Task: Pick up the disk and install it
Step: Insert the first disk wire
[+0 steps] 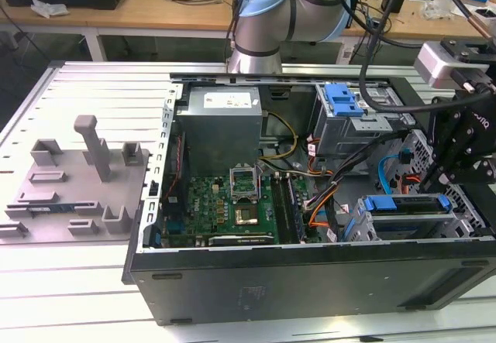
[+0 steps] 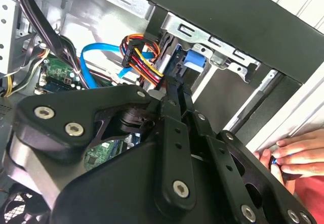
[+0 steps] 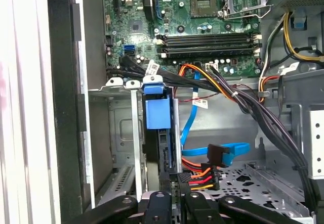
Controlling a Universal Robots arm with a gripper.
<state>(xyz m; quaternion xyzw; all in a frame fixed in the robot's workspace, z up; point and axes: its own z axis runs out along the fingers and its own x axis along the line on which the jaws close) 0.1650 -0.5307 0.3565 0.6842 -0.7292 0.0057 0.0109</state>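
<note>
The disk (image 1: pixel 404 206), a flat silver hard drive in a blue plastic rail frame, sits in the metal drive bay at the corner of the open black computer case (image 1: pixel 310 281), toward the exterior view's right. In the first wrist view, a bundle of red, orange and yellow wires (image 3: pixel 200 176) and a flat blue cable (image 3: pixel 230 148) lie just beside it. The black tool (image 3: pixel 174 193) stands at the disk's end; whether it is clamped on the disk or free of it cannot be told. The case lies on a ribbed aluminium table (image 1: pixel 62 296) near a grey plastic holder with upright posts (image 1: pixel 85 180), and in the second wrist view a person's hands hold a small thing away from the case.
</note>
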